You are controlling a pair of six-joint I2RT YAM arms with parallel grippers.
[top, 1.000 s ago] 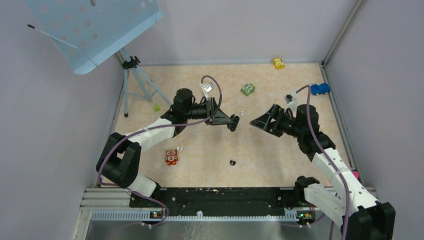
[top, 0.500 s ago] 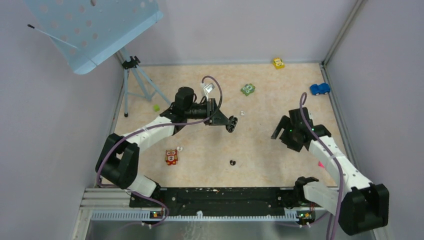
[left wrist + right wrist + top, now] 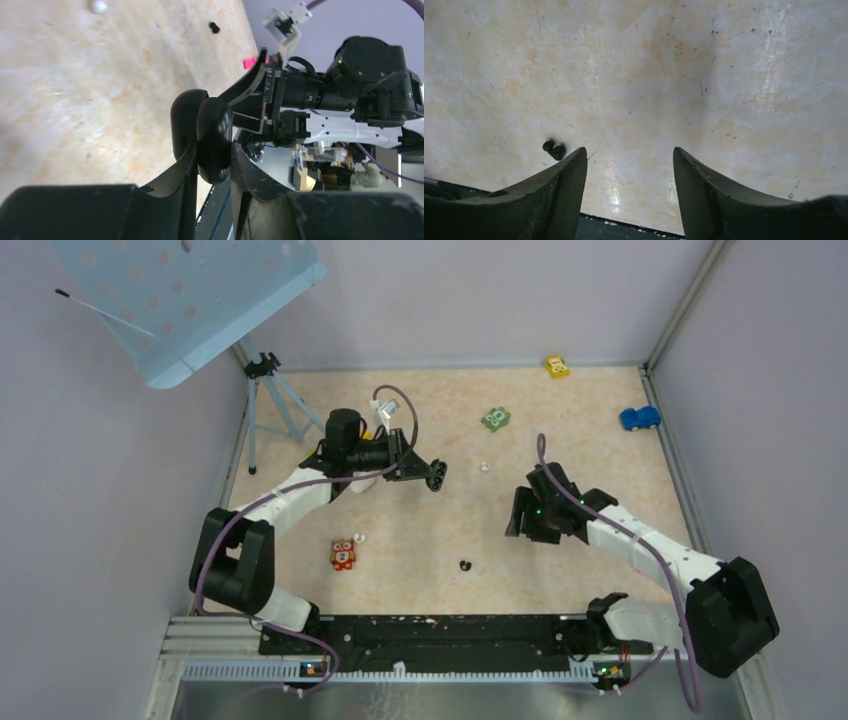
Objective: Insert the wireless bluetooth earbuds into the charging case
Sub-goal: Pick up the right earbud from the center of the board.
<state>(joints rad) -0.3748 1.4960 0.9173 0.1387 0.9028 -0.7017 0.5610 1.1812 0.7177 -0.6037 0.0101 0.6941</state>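
- The small black wireless earbud [image 3: 465, 565] lies on the beige marbled surface [image 3: 600, 440], near the middle of its near edge. In the right wrist view it sits just outside one finger, not in the gap.
- Two tiny white earbuds lie well apart: one [image 3: 484, 466] mid-surface, one [image 3: 360, 536] nearer the left edge.
- The glossy black rounded charging case [image 3: 202, 137] is pinched in the left gripper [image 3: 435, 476], raised left of centre.
- The right gripper [image 3: 520, 518] has come down toward the black earbud and tipped downward. Its jaws are spread and empty, so a pick looks imminent.
- The only legible mark is "2" on the orange owl figure [image 3: 342, 554].
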